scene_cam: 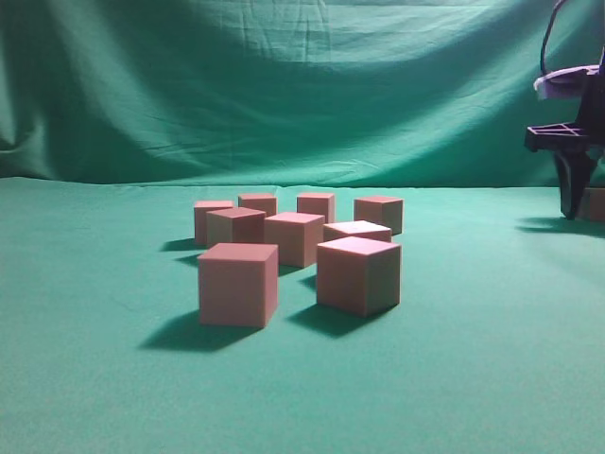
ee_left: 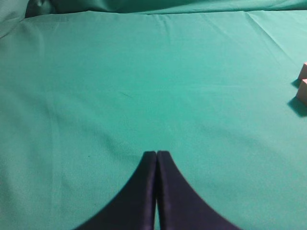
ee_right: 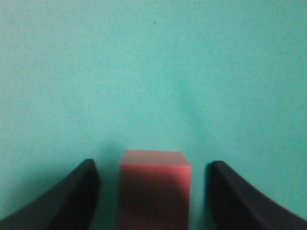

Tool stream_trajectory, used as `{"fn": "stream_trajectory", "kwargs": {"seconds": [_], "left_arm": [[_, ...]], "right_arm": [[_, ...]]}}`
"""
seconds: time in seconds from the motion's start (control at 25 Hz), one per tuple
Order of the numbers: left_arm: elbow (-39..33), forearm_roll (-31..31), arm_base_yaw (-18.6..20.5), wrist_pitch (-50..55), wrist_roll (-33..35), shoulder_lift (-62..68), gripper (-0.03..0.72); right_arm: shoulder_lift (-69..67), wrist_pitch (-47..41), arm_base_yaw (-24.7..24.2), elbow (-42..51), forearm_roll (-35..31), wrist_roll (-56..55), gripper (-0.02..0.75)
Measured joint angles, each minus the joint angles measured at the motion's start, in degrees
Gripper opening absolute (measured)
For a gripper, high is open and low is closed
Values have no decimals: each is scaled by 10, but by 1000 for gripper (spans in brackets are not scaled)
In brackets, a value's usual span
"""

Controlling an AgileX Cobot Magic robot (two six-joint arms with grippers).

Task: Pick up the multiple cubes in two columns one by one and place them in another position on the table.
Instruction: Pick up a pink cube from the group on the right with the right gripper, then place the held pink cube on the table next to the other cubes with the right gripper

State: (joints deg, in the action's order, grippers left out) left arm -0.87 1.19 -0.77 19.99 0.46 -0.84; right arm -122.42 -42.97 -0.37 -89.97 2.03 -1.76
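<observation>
A: Nearest the exterior camera, two small matte reddish-pink cubes lead the cluster, the near-left cube (scene_cam: pixel 237 284) and the near-right cube (scene_cam: pixel 358 274), both resting on the wrinkled green cloth table (scene_cam: pixel 95 359).

B: Behind them the columns run back: I count nine cubes in the group (scene_cam: pixel 295 238), none disturbed as far as I can see. So most of the job looks to be ahead.

A: Out at the far right edge, the black right gripper (scene_cam: pixel 577 194) is down at table level, well apart from the cluster, with a tan block just beside it.

B: Its wrist camera shows that lone pink cube (ee_right: pixel 154 189) sitting between the two dark fingers (ee_right: pixel 72 199), with a strip of green visible on either side. The jaws stand wide, touching nothing. I'd judge one cube relocated, nine left.

A: And the left gripper (ee_left: pixel 156 155)?

B: Tips pressed together, empty, over bare cloth. Two cubes (ee_left: pixel 302 82) peek in at that view's right edge.
</observation>
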Motion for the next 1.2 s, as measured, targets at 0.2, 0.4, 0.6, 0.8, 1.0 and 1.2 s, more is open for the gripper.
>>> {"fn": "stream_trajectory", "kwargs": {"seconds": [0.2,0.4,0.6,0.8,1.0,1.2], "left_arm": [[0,0,0,0,0,0,0],[0,0,0,0,0,0,0],[0,0,0,0,0,0,0],[0,0,0,0,0,0,0],[0,0,0,0,0,0,0],[0,0,0,0,0,0,0]], "right_arm": [[-4,1,0,-3,-13,1,261],[-1,-59,0,-49,-16,2,261],[48,-133,16,-137,-16,2,261],[128,-193,68,-168,-16,2,261],[195,-264,138,-169,-18,2,261],[229,-287,225,-169,-18,-4,261]]}}
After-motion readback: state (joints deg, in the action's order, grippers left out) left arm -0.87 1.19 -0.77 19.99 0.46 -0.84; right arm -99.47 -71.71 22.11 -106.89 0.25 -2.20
